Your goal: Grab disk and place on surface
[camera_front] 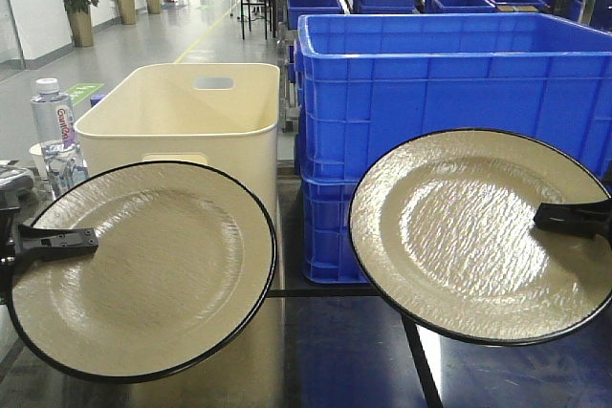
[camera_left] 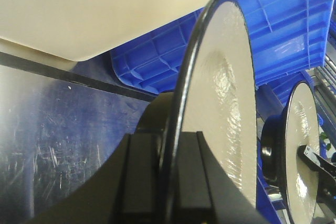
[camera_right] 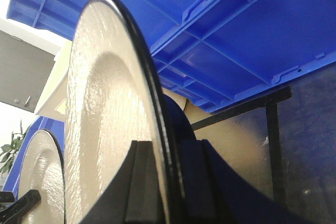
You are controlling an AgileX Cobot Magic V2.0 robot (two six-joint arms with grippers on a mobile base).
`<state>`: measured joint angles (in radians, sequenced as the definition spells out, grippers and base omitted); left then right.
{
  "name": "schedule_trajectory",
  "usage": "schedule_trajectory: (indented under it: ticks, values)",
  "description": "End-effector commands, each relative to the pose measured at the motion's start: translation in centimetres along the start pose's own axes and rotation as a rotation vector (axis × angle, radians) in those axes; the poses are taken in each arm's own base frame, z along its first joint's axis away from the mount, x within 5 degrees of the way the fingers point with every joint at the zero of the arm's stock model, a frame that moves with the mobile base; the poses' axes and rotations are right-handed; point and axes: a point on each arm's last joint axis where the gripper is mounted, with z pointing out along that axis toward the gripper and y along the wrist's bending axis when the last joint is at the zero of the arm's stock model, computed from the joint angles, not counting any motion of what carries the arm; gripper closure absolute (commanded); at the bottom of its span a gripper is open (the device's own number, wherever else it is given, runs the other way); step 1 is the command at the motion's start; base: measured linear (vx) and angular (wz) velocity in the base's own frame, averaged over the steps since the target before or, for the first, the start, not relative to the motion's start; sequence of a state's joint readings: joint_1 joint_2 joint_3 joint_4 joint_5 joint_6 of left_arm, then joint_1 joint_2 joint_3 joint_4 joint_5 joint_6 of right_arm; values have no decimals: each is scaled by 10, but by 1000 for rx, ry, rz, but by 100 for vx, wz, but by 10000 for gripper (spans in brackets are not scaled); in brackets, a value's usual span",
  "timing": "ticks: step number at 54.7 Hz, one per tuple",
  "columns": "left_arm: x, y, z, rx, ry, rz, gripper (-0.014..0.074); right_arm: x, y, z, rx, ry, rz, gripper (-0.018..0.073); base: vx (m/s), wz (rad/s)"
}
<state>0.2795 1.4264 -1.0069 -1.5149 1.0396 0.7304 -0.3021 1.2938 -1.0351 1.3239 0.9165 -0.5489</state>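
Bright, even indoor light, and the big blue ribbed plastic crate [camera_front: 449, 93] reads crisp and saturated. Just in front of it, the cream textured round plate with a black rim [camera_front: 478, 236] flashes broad white glare across its centre. Left of the crate, the second cream black-rimmed plate [camera_front: 143, 274] glows softer. Below the crate, the shiny grey metal tabletop with black tape lines [camera_front: 507, 379] sits dark, mirroring blue. Right wrist view: left of the crate, background blown out white.

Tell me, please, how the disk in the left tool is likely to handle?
Probably stiff: the disk holds flat though the left tool pinches only its rim. Its glossy face looks slippery, so it might pivot.
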Motion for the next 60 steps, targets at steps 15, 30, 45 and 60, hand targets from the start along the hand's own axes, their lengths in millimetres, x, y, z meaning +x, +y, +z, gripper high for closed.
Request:
schedule_trajectory:
  ticks: [15,30,45,60]
  values:
    - [-6,-32,-7,151,-53,-14,597,-20,19,-12,-54,-193,38,568,0,0]
    - [10,-29,7,66,66,63,597,-22,20,-12,-69,-216,27,568,0,0]
    - [38,-27,53,-45,152,82,597,-18,23,-12,-94,-175,-48,568,0,0]
    - [70,-9,101,-94,285,50,562,-14,25,-11,-122,-136,-63,568,0,0]
